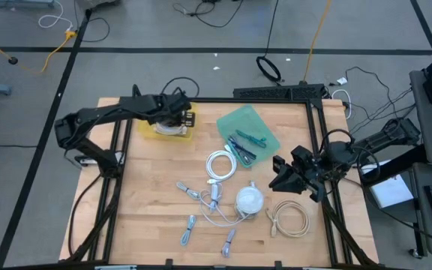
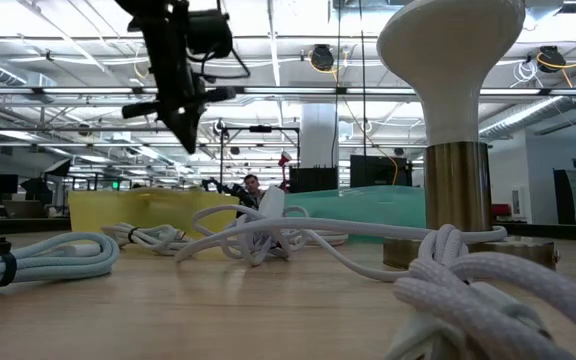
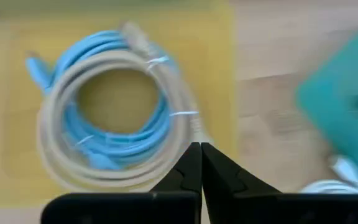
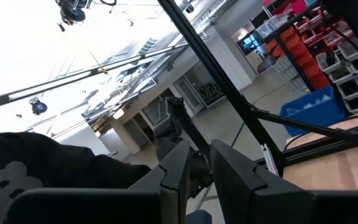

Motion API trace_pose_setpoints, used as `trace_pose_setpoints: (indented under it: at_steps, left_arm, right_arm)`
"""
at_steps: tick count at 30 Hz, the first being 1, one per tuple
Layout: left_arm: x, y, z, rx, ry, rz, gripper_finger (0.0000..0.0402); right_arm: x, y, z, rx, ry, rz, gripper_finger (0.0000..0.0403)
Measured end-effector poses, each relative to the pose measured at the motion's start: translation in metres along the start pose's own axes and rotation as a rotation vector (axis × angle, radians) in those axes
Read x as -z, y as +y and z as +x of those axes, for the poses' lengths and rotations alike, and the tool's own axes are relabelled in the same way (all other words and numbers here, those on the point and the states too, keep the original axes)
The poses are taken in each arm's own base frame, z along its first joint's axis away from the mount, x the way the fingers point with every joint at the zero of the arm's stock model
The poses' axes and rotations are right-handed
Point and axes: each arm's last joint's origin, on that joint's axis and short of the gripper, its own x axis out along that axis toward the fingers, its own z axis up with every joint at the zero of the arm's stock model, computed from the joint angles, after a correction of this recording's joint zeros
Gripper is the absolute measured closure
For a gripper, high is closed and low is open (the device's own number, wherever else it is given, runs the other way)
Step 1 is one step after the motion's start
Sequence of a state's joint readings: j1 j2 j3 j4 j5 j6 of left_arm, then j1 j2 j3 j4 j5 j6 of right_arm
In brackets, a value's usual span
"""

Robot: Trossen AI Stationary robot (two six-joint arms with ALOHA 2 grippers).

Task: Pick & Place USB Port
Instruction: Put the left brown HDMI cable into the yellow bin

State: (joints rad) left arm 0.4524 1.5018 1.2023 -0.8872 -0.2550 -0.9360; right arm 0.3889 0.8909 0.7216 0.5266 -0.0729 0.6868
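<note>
While above the yellow tray (image 3: 229, 74), left pincer (image 3: 201, 163) together, empty; right pincer (image 4: 194, 163) slightly apart.

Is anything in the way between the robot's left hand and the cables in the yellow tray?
Nothing visible. The left end effector, shut, hangs directly above the coiled blue and white cables in the yellow plastic tray.

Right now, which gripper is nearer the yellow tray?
Left. The left gripper hangs directly over the yellow tray; the right gripper sits across the table near its right edge.
</note>
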Motion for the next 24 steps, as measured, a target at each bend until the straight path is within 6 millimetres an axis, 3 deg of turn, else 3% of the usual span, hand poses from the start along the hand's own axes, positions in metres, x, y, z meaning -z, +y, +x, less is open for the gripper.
trace_pose_setpoints:
  at_steps: [3,12,20,24]
  left_arm:
    - [0.0,-0.004,0.0,0.029,-0.004,-0.001,0.04]
    - [0.011,-0.012,0.024,0.008,0.132,0.088,0.0401]
    - [0.021,0.006,0.033,-0.091,0.234,0.08,0.0401]
    - [0.035,0.014,0.043,-0.129,0.29,0.097,0.0401]
  right_arm:
    - [0.0,0.0,0.0,0.017,-0.014,-0.003,0.0342]
    - [0.0,-0.001,0.0,0.019,-0.015,-0.001,0.0342]
    - [0.001,0.002,0.0,0.021,-0.017,0.01,0.0342]
    - [0.003,0.002,0.0,0.023,-0.014,0.008,0.0342]
